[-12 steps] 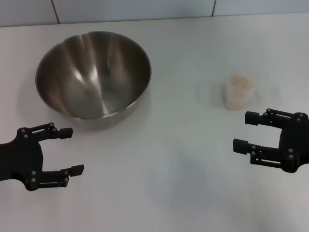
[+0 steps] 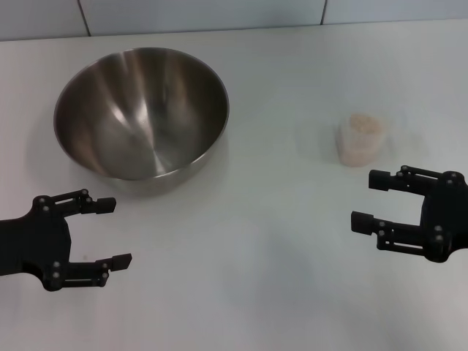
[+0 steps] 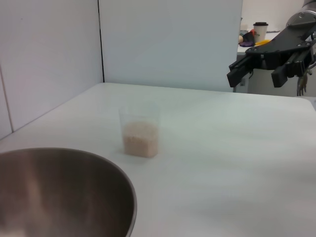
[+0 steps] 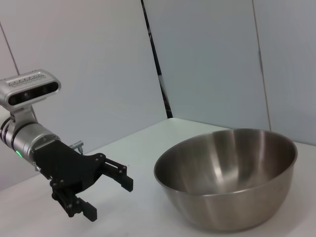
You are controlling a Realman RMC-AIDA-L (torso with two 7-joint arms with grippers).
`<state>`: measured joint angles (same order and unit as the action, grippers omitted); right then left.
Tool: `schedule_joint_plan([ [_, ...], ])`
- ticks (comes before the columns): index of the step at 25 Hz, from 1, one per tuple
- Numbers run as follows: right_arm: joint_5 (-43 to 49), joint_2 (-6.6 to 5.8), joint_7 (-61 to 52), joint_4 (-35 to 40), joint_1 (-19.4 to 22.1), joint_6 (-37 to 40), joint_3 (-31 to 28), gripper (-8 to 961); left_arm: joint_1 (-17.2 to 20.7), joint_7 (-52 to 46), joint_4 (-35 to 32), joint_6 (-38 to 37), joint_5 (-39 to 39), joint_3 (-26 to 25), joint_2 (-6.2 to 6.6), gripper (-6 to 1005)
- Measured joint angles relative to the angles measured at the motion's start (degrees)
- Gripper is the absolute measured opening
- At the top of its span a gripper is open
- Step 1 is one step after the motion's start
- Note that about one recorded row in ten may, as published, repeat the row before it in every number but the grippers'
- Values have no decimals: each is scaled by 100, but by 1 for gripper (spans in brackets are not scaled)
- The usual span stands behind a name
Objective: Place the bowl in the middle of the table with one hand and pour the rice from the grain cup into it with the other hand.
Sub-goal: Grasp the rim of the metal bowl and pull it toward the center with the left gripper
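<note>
The steel bowl [image 2: 142,110] stands empty on the white table [image 2: 256,256] at the far left; it also shows in the left wrist view [image 3: 59,190] and the right wrist view [image 4: 229,175]. The grain cup [image 2: 360,139] with rice [image 3: 141,139] stands upright at the right. My left gripper [image 2: 113,232] is open and empty, near the table's front left, just in front of the bowl. My right gripper [image 2: 368,199] is open and empty, just in front of the cup. Neither gripper touches anything.
A grey wall [image 2: 219,14] runs along the table's far edge. In the left wrist view, a cup and other small items [image 3: 256,33] stand on a surface beyond the table.
My left gripper has barely shifted. My right gripper has barely shifted. Bowl and cup have not moved.
</note>
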<state>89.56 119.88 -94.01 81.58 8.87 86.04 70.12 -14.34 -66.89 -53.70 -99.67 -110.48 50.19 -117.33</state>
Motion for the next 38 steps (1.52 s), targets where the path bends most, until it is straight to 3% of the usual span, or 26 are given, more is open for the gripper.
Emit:
schedule_joint_plan([
  [7, -1, 0, -3, -5, -32, 1, 40, 740, -26, -138, -158, 51, 14, -214, -48, 830],
  [11, -1, 0, -3, -12, -60, 0, 47, 740, -159, -1335, -627, 418, 43, -552, -103, 828],
  [12, -1, 0, -3, -12, -60, 0, 47, 740, -294, -2179, -824, 728, -17, -600, -69, 827],
  [15, -1, 0, 0, -13, -92, 3, 54, 740, -538, -3461, -1055, 1150, -300, -624, 20, 826],
  [17, -1, 0, 19, -17, -117, 13, 63, 740, -635, -3881, -1123, 1243, -471, -623, 60, 824],
  [19, -1, 0, 45, -16, -130, 36, 67, 740, -1104, -5553, -1421, 1384, -1259, -629, 261, 823],
  [22, -1, -5, 76, -13, -176, 69, 71, 740, -1205, -5889, -1474, 1383, -1434, -631, 303, 821],
  [25, 1, -18, 156, -26, -219, 78, 64, 740, -1779, -7374, -1760, 1215, -2727, -596, 428, 820],
  [28, 13, -26, 330, -91, -284, 80, 31, 740, -1850, -7504, -1806, 1180, -2887, -592, 428, 818],
  [29, 13, -26, 330, -91, -284, 80, 31, 740, -2123, -7866, -1950, 1012, -3464, -590, 378, 817],
  [32, 48, -48, 389, -183, -364, 80, -5, 740, -2289, -7957, -1992, 869, -3695, -586, 329, 815],
  [35, 118, -53, 443, -234, -420, 80, -16, 740, -2745, -8091, -1909, 557, -4291, -556, 189, 814],
  [38, 146, -53, 555, -240, -429, 82, -36, 740, -2745, -8091, -1909, 557, -4291, -556, 189, 812],
])
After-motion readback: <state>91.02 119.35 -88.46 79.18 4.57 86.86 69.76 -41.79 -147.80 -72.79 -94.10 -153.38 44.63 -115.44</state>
